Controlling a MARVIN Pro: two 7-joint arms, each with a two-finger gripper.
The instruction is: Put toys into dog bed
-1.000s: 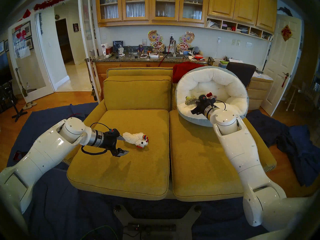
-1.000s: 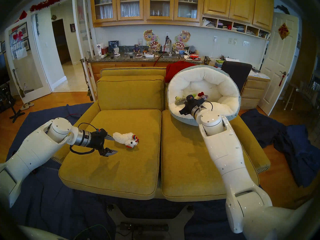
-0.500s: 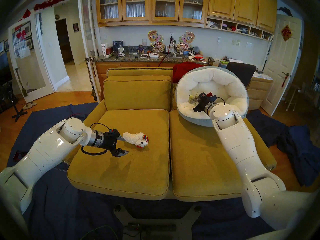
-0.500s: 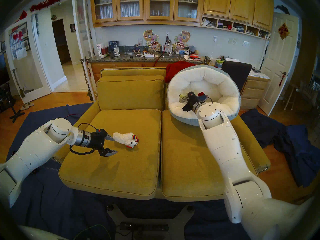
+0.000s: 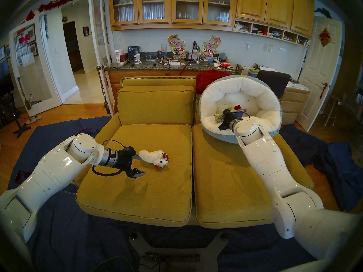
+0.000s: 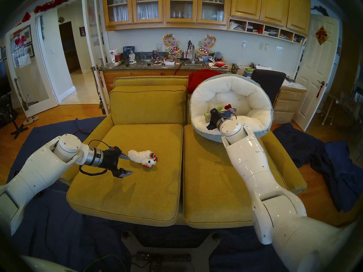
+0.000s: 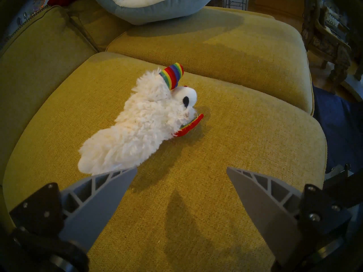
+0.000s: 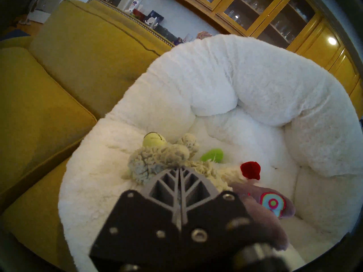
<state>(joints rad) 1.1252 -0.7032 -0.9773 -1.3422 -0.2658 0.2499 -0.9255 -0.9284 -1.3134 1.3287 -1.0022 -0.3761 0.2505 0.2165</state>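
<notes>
Lay on the left mustard-yellow sofa seat cushion (image 5: 137,187), the fluffy white plush lamb with rainbow-striped ears (image 7: 141,124), just beyond the left gripper (image 7: 181,174) with fingers spread wide and empty, while over the round white-fleece, grey-blue-sided dog bed (image 5: 261,93) with its shaggy beige (image 8: 157,159), lime-green (image 8: 213,154) and purple (image 8: 261,210) plush toys hung the right gripper (image 8: 179,170), fingers pressed together on the shaggy beige toy.

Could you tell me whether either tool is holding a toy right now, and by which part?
Yes, one toy is held, by its fleece. The left tool is open short of the rainbow-eared lamb; the right tool is shut on the shaggy beige toy.
</notes>
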